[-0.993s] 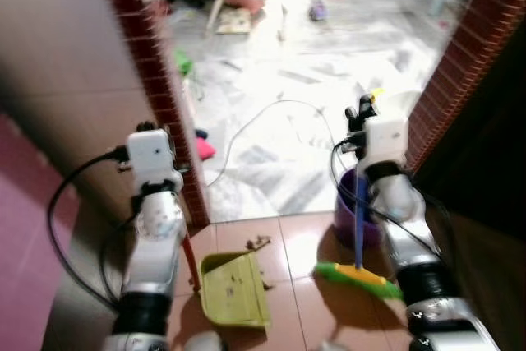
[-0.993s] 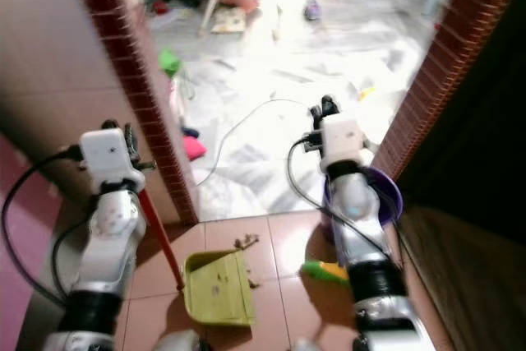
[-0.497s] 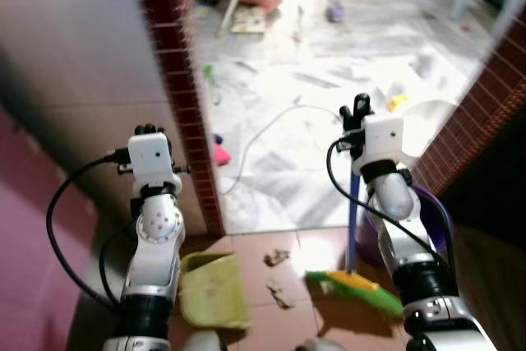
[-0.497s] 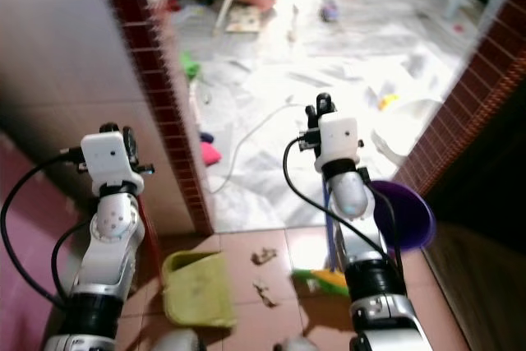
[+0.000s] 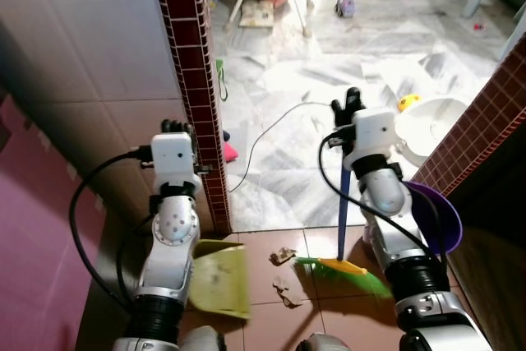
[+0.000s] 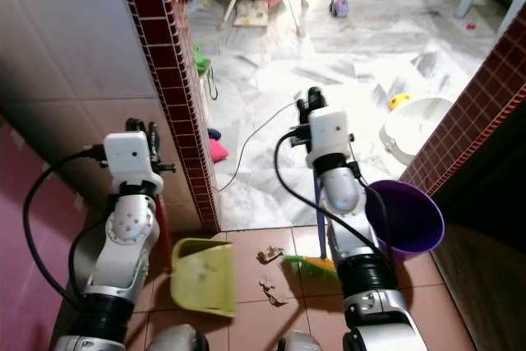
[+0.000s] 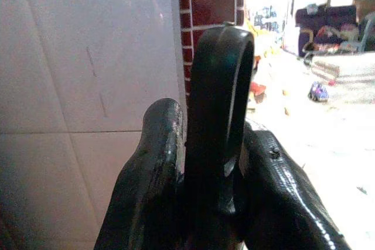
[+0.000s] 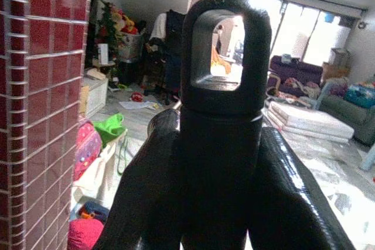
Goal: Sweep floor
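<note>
Mid-sweep: your right gripper [image 8: 217,162] clamps the broom [image 5: 343,218], your left gripper [image 7: 208,162] clamps the dustpan [image 5: 220,279]; next, brush the debris [image 5: 285,273], lying between them, into the pan

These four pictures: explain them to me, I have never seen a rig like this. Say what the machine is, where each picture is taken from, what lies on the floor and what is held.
This is a humanoid robot with two silver arms, sweeping a floor. The two wide pictures come from a stereo camera on its head, looking down past its own arms. The other two come from cameras on its wrists, looking along each end effector's black fingers.

The left end effector is closed on the dark looped top of the dustpan handle; the yellow-green dustpan sits on the reddish tiles below. The right end effector grips the broom handle, a blue pole running down to the green and yellow broom head.

Between dustpan and broom lie scraps of debris. A purple bucket stands at the robot's right. Beyond the brick pillar is a cluttered marble floor.
</note>
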Robot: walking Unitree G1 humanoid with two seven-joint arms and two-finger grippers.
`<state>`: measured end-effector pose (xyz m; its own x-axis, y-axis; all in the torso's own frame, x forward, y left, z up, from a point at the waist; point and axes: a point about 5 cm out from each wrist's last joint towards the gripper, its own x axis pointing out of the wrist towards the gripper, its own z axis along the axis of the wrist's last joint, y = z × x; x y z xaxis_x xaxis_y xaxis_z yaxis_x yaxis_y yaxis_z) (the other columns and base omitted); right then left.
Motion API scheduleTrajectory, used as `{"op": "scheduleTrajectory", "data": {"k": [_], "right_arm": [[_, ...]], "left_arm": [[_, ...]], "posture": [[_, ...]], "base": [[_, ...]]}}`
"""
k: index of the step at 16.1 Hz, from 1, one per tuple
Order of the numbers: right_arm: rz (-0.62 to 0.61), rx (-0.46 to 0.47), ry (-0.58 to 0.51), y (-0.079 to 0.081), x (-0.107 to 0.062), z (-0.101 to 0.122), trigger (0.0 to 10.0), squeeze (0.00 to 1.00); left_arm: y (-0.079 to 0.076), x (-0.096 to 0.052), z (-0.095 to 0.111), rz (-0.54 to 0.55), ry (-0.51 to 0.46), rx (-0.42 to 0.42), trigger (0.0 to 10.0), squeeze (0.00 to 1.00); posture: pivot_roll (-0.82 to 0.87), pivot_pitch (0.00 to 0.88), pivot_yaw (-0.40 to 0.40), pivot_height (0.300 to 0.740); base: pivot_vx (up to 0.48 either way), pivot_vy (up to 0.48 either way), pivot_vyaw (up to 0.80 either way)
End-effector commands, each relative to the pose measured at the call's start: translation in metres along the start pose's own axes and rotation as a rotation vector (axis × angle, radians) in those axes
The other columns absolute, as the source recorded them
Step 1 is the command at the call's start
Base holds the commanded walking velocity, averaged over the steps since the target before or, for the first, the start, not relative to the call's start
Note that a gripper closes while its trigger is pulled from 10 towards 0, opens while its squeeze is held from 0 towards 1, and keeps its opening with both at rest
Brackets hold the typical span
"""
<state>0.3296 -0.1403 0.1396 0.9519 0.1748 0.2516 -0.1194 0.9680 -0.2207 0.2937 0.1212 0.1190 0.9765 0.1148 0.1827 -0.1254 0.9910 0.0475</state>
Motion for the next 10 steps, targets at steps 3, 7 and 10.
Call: {"op": "scheduleTrajectory", "data": {"k": [3,7,10], "right_arm": [[-0.028,0.030,0.016,0.000,0.005,0.002,10.0,0.00],[-0.045,0.050,0.033,0.003,0.003,0.000,10.0,0.00],[-0.069,0.043,0.039,-0.002,-0.001,0.001,10.0,0.00]], "left_arm": [[-0.014,0.005,0.006,-0.057,-0.044,-0.020,10.0,0.00],[-0.022,0.013,0.010,-0.103,-0.077,0.033,10.0,0.00],[-0.018,0.015,0.008,-0.080,-0.095,0.090,10.0,0.00]], "posture": [[-0.03,0.000,-0.004,0.740],[-0.03,0.000,0.010,0.740],[-0.06,0.020,0.024,0.740]], "base": [[0.000,0.000,0.00],[0.000,0.000,0.00],[0.000,0.000,0.00]]}}
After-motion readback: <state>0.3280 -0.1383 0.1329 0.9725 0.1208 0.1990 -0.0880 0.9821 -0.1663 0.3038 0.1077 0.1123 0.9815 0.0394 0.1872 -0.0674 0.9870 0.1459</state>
